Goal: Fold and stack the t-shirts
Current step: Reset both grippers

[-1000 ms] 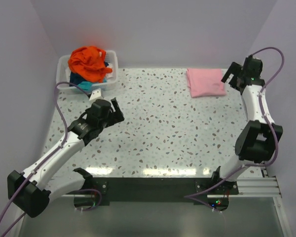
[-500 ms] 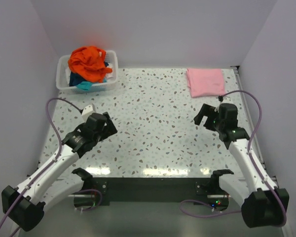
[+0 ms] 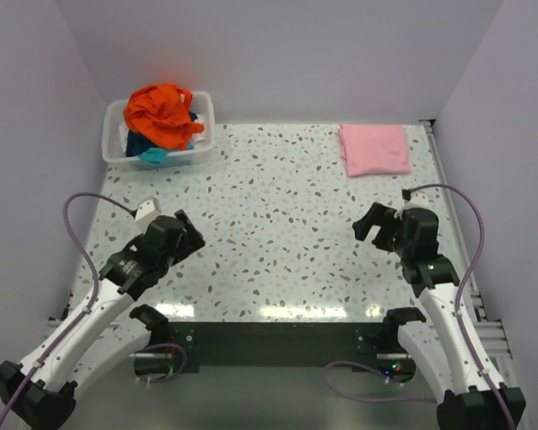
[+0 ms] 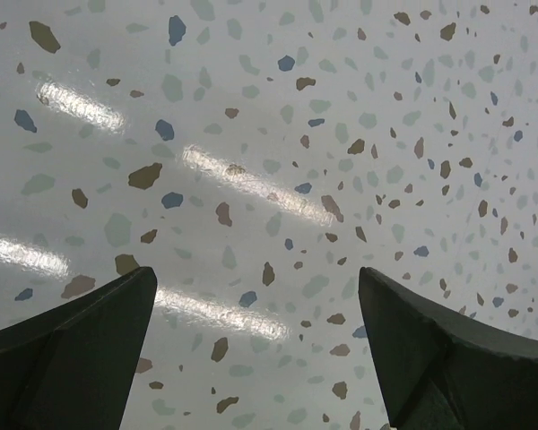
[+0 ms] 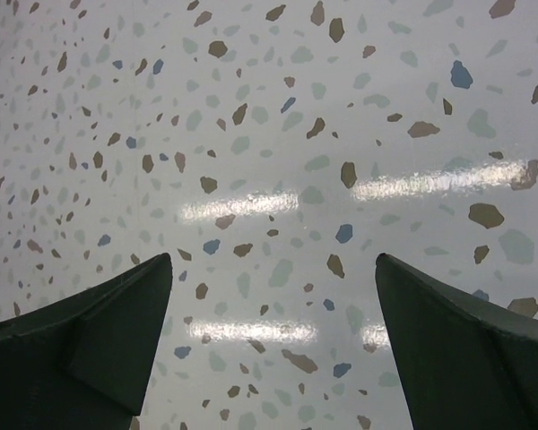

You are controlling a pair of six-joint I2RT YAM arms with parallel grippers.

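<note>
From above, you have one pink t-shirt [image 3: 374, 149] folded flat at the far right of the bench [image 3: 278, 224]. The orange t-shirt [image 3: 163, 112] lies crumpled over teal cloth [image 3: 152, 154] in the white bin [image 3: 113, 148] at far left. By my reading, one is done and the rest remain. Your left fingers [image 3: 186, 237] and right fingers [image 3: 369, 219] hover midway between the front and back edges, well apart from any cloth.

Left wrist: fingers spread wide, only speckled bench between them.

Right wrist: likewise wide, holding nothing.
</note>
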